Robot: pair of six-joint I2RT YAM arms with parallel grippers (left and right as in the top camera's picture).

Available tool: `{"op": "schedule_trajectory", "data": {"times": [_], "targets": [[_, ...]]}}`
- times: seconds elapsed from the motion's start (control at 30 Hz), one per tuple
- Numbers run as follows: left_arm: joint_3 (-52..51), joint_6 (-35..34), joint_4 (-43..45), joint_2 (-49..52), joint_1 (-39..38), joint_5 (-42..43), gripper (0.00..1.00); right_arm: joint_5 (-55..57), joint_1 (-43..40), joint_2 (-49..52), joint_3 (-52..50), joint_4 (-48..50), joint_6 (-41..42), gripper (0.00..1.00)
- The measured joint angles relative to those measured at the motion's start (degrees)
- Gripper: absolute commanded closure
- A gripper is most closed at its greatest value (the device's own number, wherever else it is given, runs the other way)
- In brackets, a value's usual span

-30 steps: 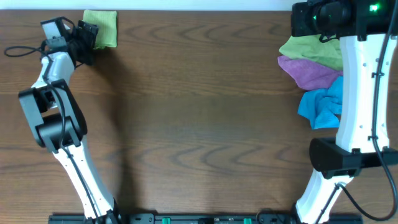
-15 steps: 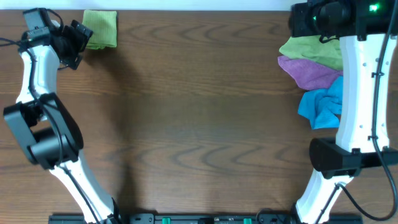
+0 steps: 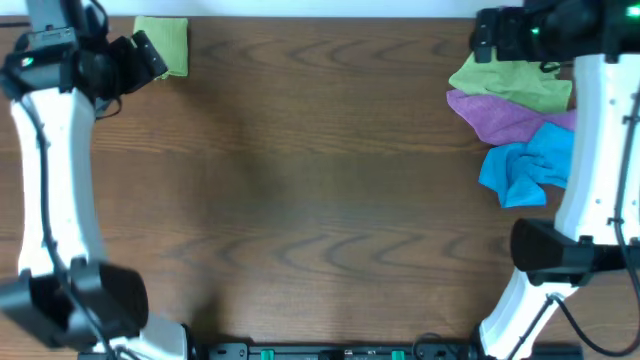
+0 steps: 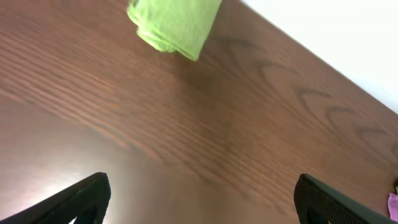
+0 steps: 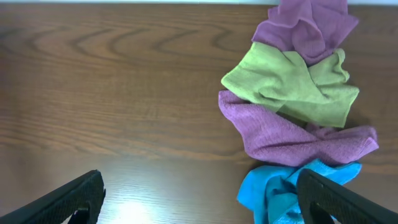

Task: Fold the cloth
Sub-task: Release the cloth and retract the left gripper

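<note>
Rising off the folded cloth [image 3: 165, 45], the left claw [image 4: 205, 202] stands apart, the right claw [image 5: 199, 196] also, so folding seems finished.

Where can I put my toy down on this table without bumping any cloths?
The whole middle of the table is bare, from the folded lime-green cloth at the far left corner nearly to the right side. The right side is crowded: olive cloth, purple cloth and blue cloth heaped together.
</note>
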Motion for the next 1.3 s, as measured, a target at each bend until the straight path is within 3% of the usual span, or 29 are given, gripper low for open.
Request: {"op": "schedule_trajectory", "data": {"times": [0.23,0.37,0.6,0.8,1.0,1.3], "targets": [[-3.61,1.84,-0.28,-13.18,-0.02,-1.75,0.05,-10.71,-7.19,-5.57,-3.43,-0.04,-3.08,0.01],[-12.92,3.19,3.04,-22.73,-0.48,-2.40,0.05,-13.20,-8.07,-14.51,-15.54,3.34,-4.26,0.01],[-31.98,5.88,5.22,-38.23,-5.88,-6.93,0.05,-13.86,-7.80,-31.63,-47.19,14.27,-5.64,0.01],[-37.90,6.05,7.54,-43.08,-6.12,-8.83,0.05,-8.74,-4.72,-49.29,-66.14,22.25,-6.10,0.01],[-38.56,6.05,10.19,-42.18,-6.12,-9.05,0.05,-3.89,-3.98,-57.59,-69.16,23.04,-6.16,0.01],[-38.56,6.05,10.67,-41.68,-6.12,-9.03,0.05,-1.88,-3.98,-57.53,-69.55,19.78,-6.16,0.01]]}}
